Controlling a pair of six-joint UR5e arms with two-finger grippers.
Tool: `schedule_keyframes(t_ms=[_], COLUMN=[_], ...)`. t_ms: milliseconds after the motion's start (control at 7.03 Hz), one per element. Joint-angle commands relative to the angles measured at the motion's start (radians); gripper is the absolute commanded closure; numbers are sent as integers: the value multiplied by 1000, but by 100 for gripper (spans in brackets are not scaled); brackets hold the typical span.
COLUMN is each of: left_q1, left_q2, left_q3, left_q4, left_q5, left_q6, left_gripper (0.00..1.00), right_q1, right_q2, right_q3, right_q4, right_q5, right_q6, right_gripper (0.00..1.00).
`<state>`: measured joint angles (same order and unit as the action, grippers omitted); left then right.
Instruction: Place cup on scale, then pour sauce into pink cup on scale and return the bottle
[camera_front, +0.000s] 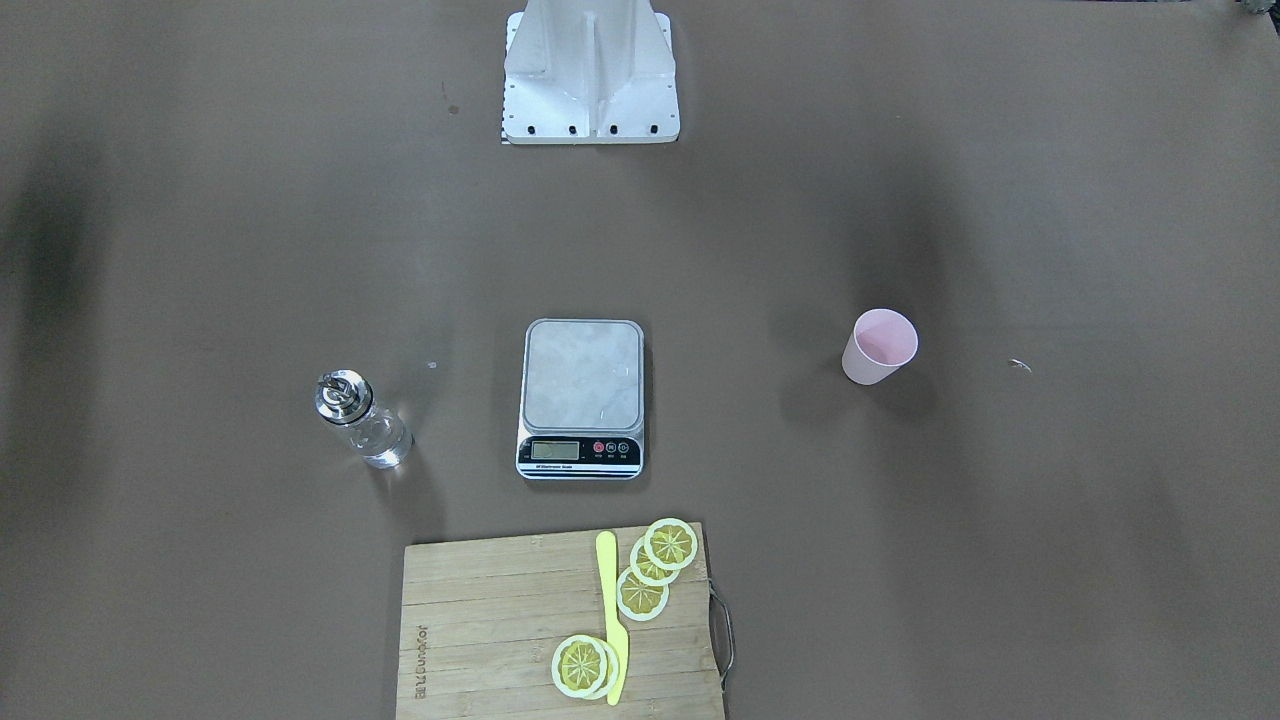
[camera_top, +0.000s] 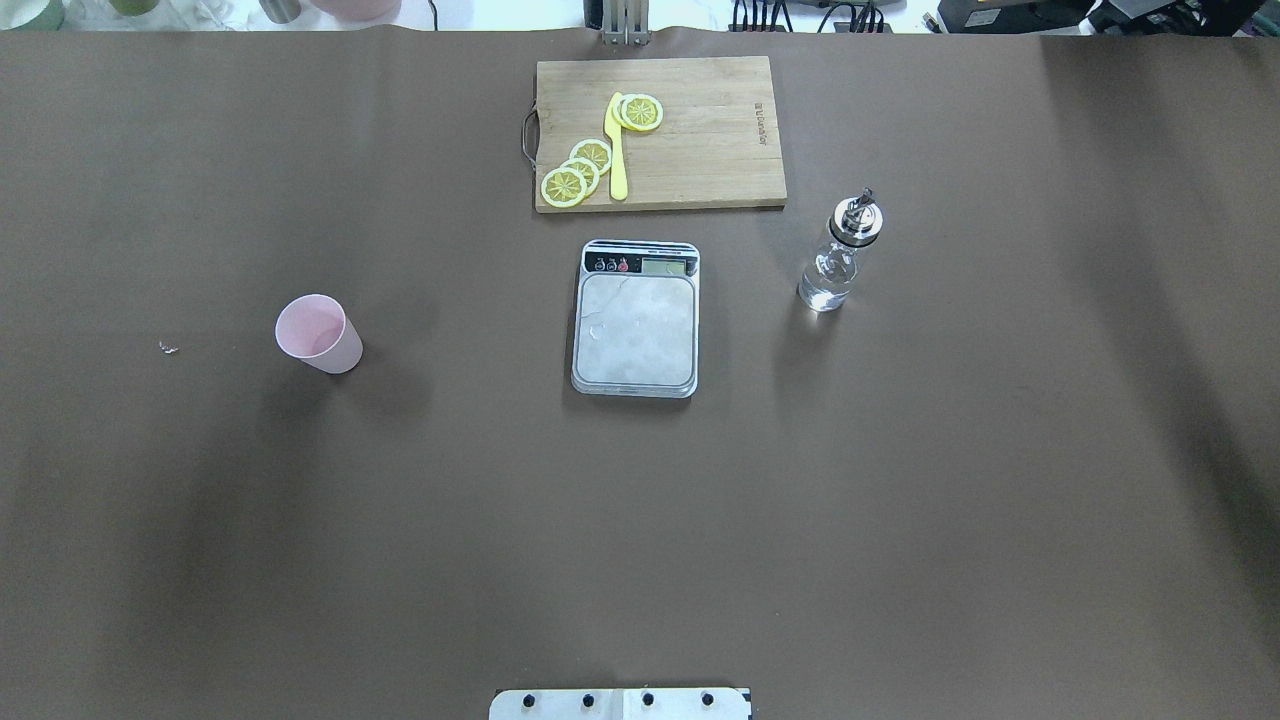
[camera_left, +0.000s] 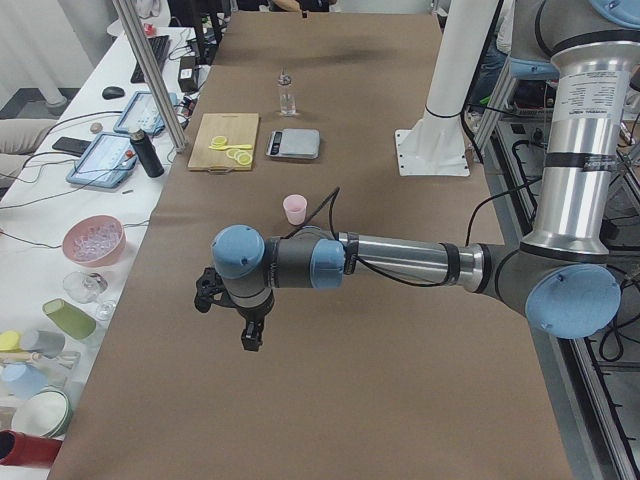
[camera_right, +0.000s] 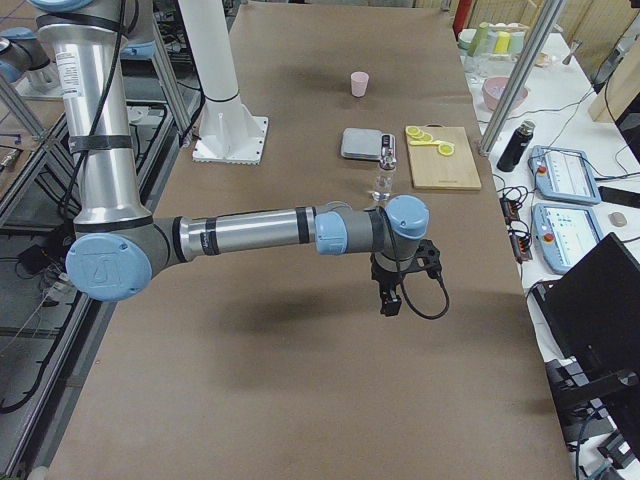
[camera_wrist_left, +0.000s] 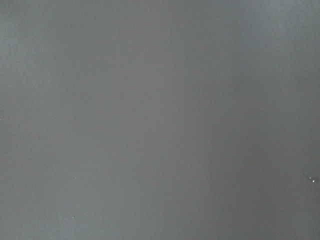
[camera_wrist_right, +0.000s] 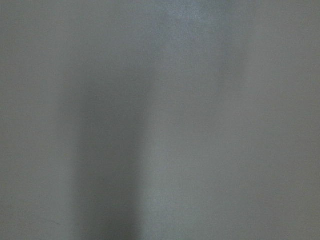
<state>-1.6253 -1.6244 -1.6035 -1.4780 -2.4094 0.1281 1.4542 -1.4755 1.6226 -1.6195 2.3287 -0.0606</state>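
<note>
The pale pink cup (camera_top: 318, 333) (camera_front: 880, 346) stands upright on the brown table, on my left side. At the table's middle lies the scale (camera_top: 636, 330) (camera_front: 582, 380) with a bare platform. On my right stands the bottle (camera_top: 840, 255) (camera_front: 362, 420), clear sauce (camera_top: 826, 285) in its lower part. Both grippers show only in the side views. The left gripper (camera_left: 250, 335) hangs over the table's left end, well short of the cup (camera_left: 294, 208). The right gripper (camera_right: 390, 305) hangs well to the right of the bottle (camera_right: 383, 170). I cannot tell whether either is open or shut.
A wooden cutting board (camera_top: 700, 130) with lemon slices (camera_top: 580, 170) and a yellow knife (camera_top: 616, 150) lies beyond the scale. The robot's white base (camera_front: 590, 75) stands at my edge. Both wrist views show only plain table surface. Side benches hold bowls, cups and tablets.
</note>
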Motion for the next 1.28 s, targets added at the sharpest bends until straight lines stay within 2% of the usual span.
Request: schedule_keyframes(t_ms=[0, 285, 427, 569, 712, 854, 1139], left_q1=[1, 10, 56, 102, 173, 249, 439], left_q2=[0, -24, -60, -81, -156, -172, -296], left_q3=[-4, -25, -29, -35, -50, -97, -107], left_q4=[4, -10, -5, -16, -19, -18, -15], left_q5=[-2, 7, 10, -3, -2, 2, 10], left_q6=[2, -10, -37, -167, -285, -383, -581], left_gripper=[1, 1, 1, 0, 0, 0, 0], right_q1=[0, 3, 11, 15, 15, 15, 17], right_q2=[0, 0, -5, -8, -8, -12, -11], right_q3=[-1, 0, 8, 6, -3, 0, -3], right_q4=[0, 0, 0, 0, 0, 1, 1], right_q5=[1, 7, 21, 27, 26, 14, 9], right_q6=[-1, -1, -1, -4, -8, -10, -11], right_gripper=[0, 0, 0, 0, 0, 0, 0])
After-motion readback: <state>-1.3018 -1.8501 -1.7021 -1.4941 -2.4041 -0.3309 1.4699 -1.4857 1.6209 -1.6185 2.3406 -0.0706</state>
